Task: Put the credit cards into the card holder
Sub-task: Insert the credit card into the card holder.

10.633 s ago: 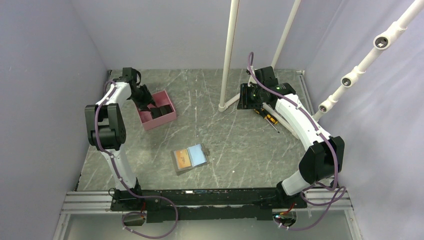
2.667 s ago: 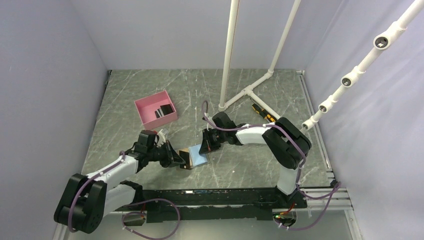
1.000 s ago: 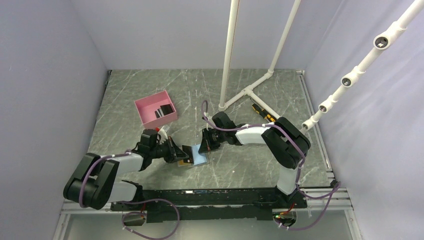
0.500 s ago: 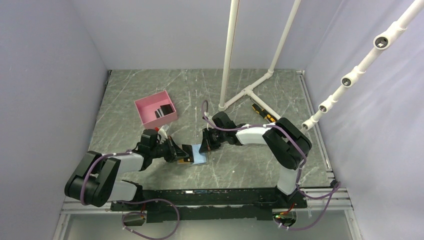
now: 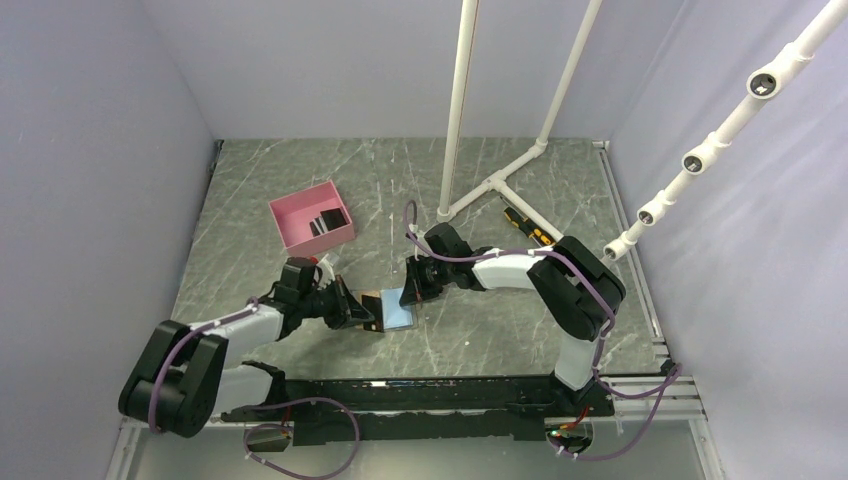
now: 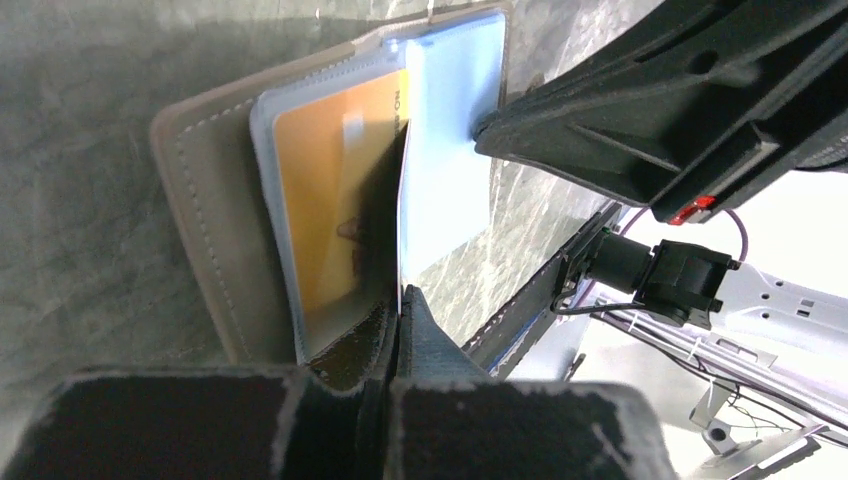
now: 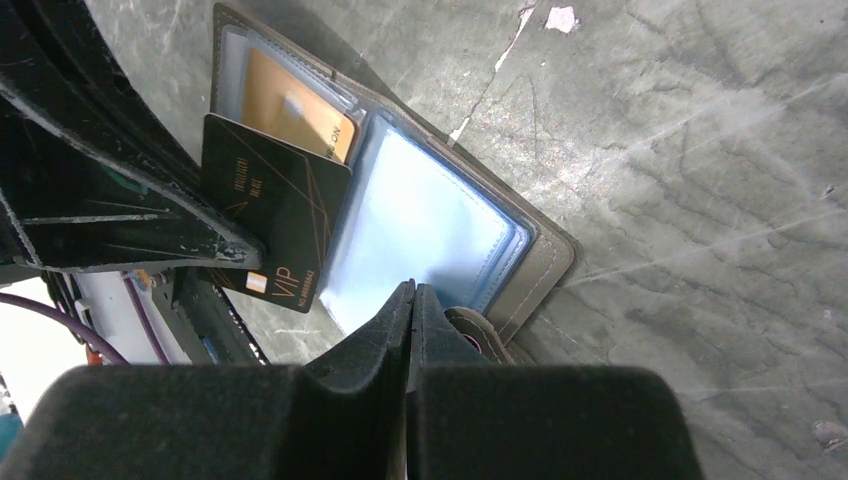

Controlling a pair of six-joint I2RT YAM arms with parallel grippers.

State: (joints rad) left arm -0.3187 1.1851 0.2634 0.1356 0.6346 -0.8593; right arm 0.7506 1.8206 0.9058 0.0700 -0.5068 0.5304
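The grey card holder point(image 5: 398, 312) lies open on the table, light blue lining point(image 7: 420, 230) up, with an orange credit card point(image 7: 295, 105) in its left pocket. My left gripper point(image 5: 356, 308) is shut on a black credit card point(image 7: 270, 212) marked VIP. It holds that card tilted over the orange one, at the fold. In the left wrist view this card shows edge-on between the jaws, above the orange card point(image 6: 330, 210). My right gripper point(image 7: 412, 290) is shut on the holder's edge tab. Its tips press on the edge of the holder's blue right half point(image 6: 450, 150).
A pink open box point(image 5: 290, 215) with more black cards point(image 5: 326, 221) stands at the back left. A yellow-and-black screwdriver point(image 5: 526, 226) lies beside the white pipe frame point(image 5: 492, 184) at the back right. The marbled table shows all around the holder.
Over the last second my left arm shifted slightly, and the black card moved a little down and left at the holder's fold. The right arm and holder have not moved.
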